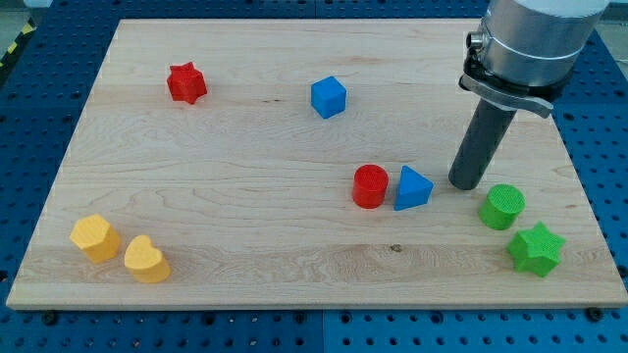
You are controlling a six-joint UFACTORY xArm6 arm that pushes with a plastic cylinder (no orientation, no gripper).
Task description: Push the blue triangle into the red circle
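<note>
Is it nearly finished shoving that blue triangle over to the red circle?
Nearly, by the look of it. Done: the blue triangle sits right beside the red circle, touching or almost. In hand: my tip stands just off the triangle's right side, a small gap between. Left: perhaps one last nudge toward the view's left to close any gap.

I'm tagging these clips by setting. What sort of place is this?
Probably a robotics lab bench: a wooden board lies on a blue perforated table, scattered with small coloured blocks such as the blue triangle and red circle, with my tip just right of them.
</note>
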